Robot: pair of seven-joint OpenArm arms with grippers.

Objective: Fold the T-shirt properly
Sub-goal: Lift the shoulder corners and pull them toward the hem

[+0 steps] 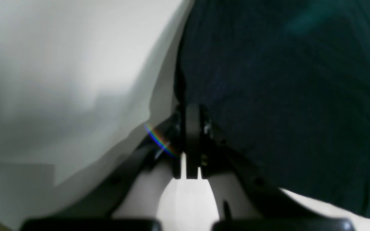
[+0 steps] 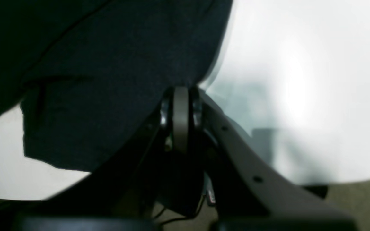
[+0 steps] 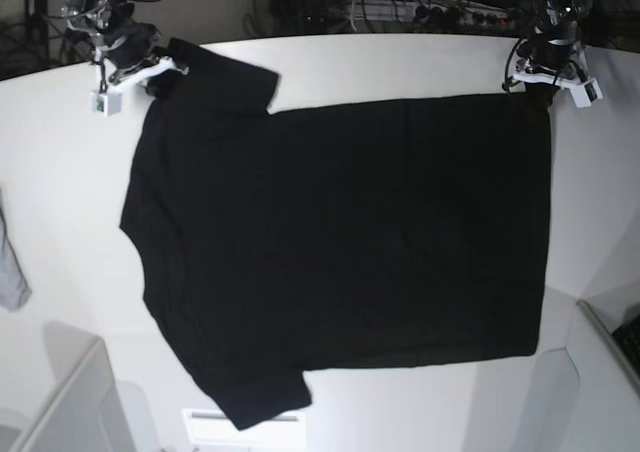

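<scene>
The T-shirt (image 3: 340, 242) lies spread flat on the white table (image 3: 400, 62), plain black side up, covering most of the tabletop in the base view. Its collar end and both short sleeves point toward that view's left, its straight hem runs down the right side. One sleeve reaches toward the far left corner of the table, the other toward the near edge. The cloth shows only shallow wrinkles and no fold. The left gripper (image 3: 545, 90) sits at the far corner of the hem, on the base view's right. In the left wrist view its jaws are drawn together, with the edge of the black cloth (image 1: 284, 96) pinched between them and white table showing to the left. The right gripper (image 3: 150, 77) sits at the far sleeve, on the base view's left. In the right wrist view its jaws are likewise pressed together on the cloth (image 2: 108, 80), which fills the upper left of that view, with bare table (image 2: 300, 80) to the right. Both wrist views are blurred, so the exact depth of each grip cannot be judged. A small grey cloth (image 3: 10, 262) lies at the left edge of the table, well apart from the T-shirt.
</scene>
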